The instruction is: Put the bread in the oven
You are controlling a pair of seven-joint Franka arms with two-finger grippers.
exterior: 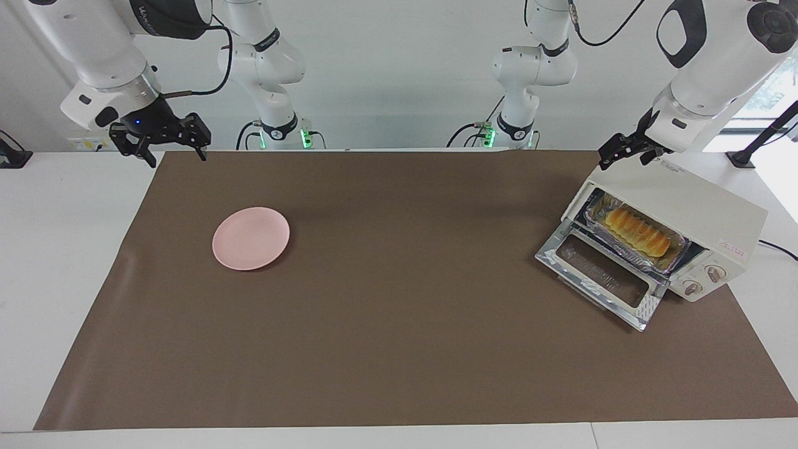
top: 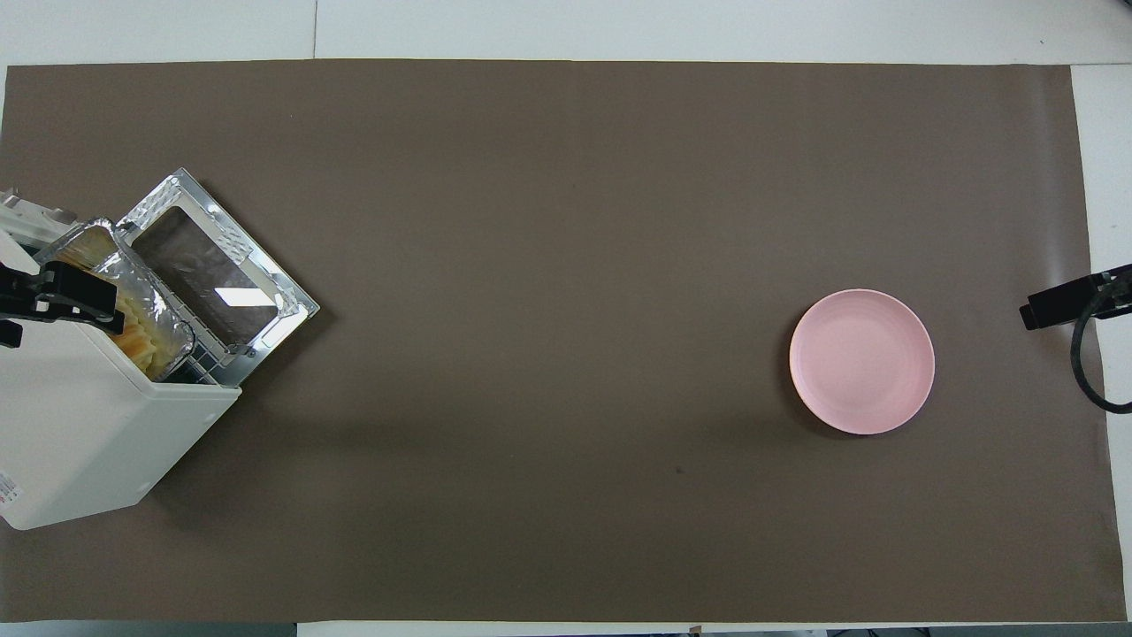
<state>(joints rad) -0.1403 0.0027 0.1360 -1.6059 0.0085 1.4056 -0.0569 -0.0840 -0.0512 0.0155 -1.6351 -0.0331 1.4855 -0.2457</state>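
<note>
The cream-white oven stands on the mat at the left arm's end of the table, its glass door folded down and open. The golden ridged bread lies in a foil tray on the rack inside. My left gripper hangs open and holds nothing above the front edge of the oven's top. From overhead, the left gripper covers part of the bread. My right gripper waits open over the mat's edge at the right arm's end.
A round pink plate with nothing on it lies on the brown mat toward the right arm's end. The oven's two knobs face away from the robots. A black cable runs off from the oven.
</note>
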